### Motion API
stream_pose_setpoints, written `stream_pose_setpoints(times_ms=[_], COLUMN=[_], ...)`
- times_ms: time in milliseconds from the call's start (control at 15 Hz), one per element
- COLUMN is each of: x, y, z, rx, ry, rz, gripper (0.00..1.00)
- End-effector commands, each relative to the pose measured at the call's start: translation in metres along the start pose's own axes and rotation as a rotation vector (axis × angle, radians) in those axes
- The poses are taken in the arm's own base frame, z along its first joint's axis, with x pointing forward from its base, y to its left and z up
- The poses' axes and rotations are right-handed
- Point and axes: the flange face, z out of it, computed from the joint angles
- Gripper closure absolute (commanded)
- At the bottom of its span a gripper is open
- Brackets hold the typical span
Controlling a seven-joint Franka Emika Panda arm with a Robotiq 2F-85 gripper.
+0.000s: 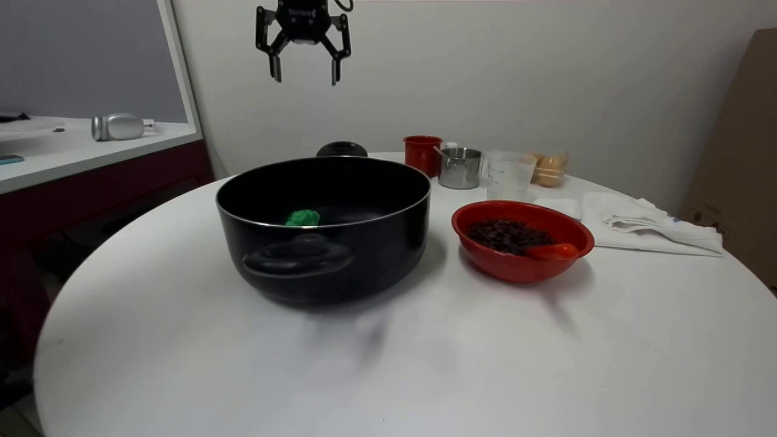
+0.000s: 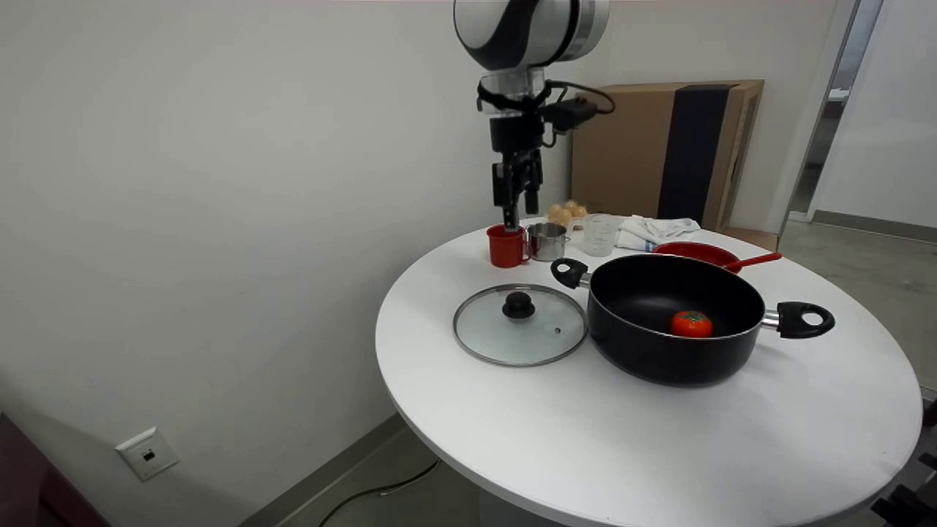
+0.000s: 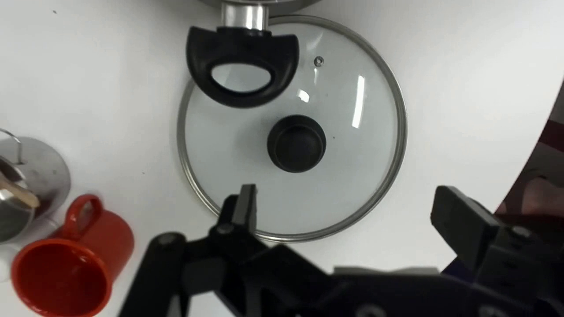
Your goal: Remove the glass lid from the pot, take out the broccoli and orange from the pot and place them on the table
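The glass lid (image 2: 487,333) with its black knob lies flat on the white table (image 2: 585,439), beside the black pot (image 2: 659,362) and partly under one of its handles in the wrist view. Inside the uncovered pot, the green broccoli (image 1: 302,218) shows in an exterior view, its lower part cut off by the rim. The orange (image 2: 691,324), red-orange with a green top, rests in the pot too. High above the table, my gripper (image 1: 306,82) stands wide open and holds nothing. From the wrist, the lid's knob (image 3: 296,144) appears ahead of the spread fingers (image 3: 246,207).
A red bowl (image 1: 522,267) of dark beans with a red spoon stands close to the pot. Behind are a red mug (image 2: 505,247), a steel cup (image 2: 547,241), a clear measuring cup (image 1: 510,176), eggs (image 1: 551,170) and a white cloth (image 1: 655,227). Pot handles (image 2: 804,320) stick out.
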Motion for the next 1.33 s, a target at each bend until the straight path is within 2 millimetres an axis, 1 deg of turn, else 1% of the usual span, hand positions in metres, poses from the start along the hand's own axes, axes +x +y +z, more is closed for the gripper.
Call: stream_pose_setpoints(times_ms=[0, 133, 200, 400, 467, 533, 667, 733, 867, 1000, 1067, 1200, 1267], x=[-0.049, -0.074, -0.084, -0.111, -0.118, -0.121, -0.110, -0.108, -0.108, -0.107, -0.109, -0.115, -0.119], y=[0.019, 0.033, 0.037, 0.040, 0.041, 0.041, 0.054, 0.052, 0.054, 0.057, 0.054, 0.043, 0.035], z=[-0.027, -0.031, -0.032, -0.032, -0.034, -0.036, -0.059, -0.039, -0.052, -0.057, -0.054, -0.033, -0.016], rx=[-0.030, -0.047, -0.047, -0.042, -0.075, -0.092, -0.063, -0.070, -0.065, -0.092, -0.112, -0.143, -0.150], ry=[-0.019, -0.024, -0.020, 0.003, 0.043, 0.077, 0.168, 0.097, 0.139, 0.132, 0.123, 0.069, 0.032], rz=[0.046, 0.067, 0.057, 0.023, 0.003, -0.007, 0.085, 0.052, 0.077, 0.085, 0.070, 0.033, 0.010], gripper=[0.00, 0.00, 0.00, 0.00, 0.00, 0.00, 0.00, 0.00, 0.00, 0.00, 0.00, 0.00, 0.00])
